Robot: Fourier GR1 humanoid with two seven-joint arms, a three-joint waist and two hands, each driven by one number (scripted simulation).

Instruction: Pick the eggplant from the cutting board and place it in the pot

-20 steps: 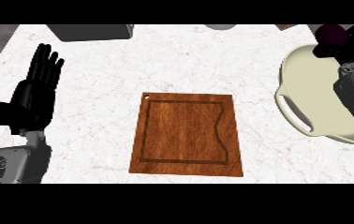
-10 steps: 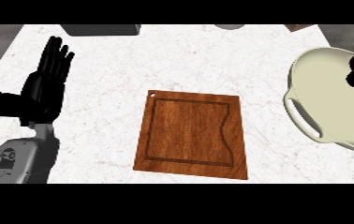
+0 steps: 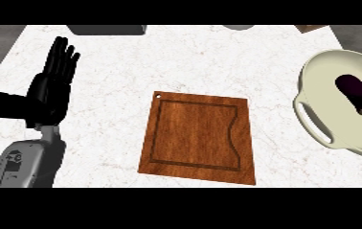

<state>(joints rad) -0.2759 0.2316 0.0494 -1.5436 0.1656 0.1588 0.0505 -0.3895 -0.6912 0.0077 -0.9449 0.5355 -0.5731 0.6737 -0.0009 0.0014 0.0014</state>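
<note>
White marble counter [image 3: 205, 60] with faint veining fills the view from edge to edge.

1. Cutting board [image 3: 198, 136]: a brown wooden board lies flat at the centre of the counter, slightly toward 6 o'clock. It has a groove running inside its rim, a small hole at its 11 o'clock corner, and a notch cut into the groove line on its 3 o'clock side. Its top carries nothing.

2. Pot [image 3: 326, 109]: a cream-coloured pot sits at 3 o'clock, partly cut off by the view's edge. A loop handle projects from its wall toward the board. The pot stands apart from the board, with bare counter between them.

3. Eggplant [image 3: 351, 85]: a dark purple shape lies inside the pot, against the pale interior. Only part of it shows; the remainder runs out of view at 3 o'clock.

4. My left hand [image 3: 51, 90]: it stands at 9 o'clock, above my grey forearm [image 3: 29, 162], which enters from 7 o'clock. My fingers are straight, held side by side and pointing toward 12 o'clock. They grip nothing and touch nothing. The hand is well apart from the board.

5. My right hand: it does not appear in the view.

6. Far edge, 12 o'clock: a grey object [image 3: 107, 29] sits at 11 o'clock, a second grey object [image 3: 238, 27] at 1 o'clock, and a brown corner [image 3: 310, 28] at 2 o'clock. All three are cut off by the view's edge, and I cannot tell what they are.
</note>
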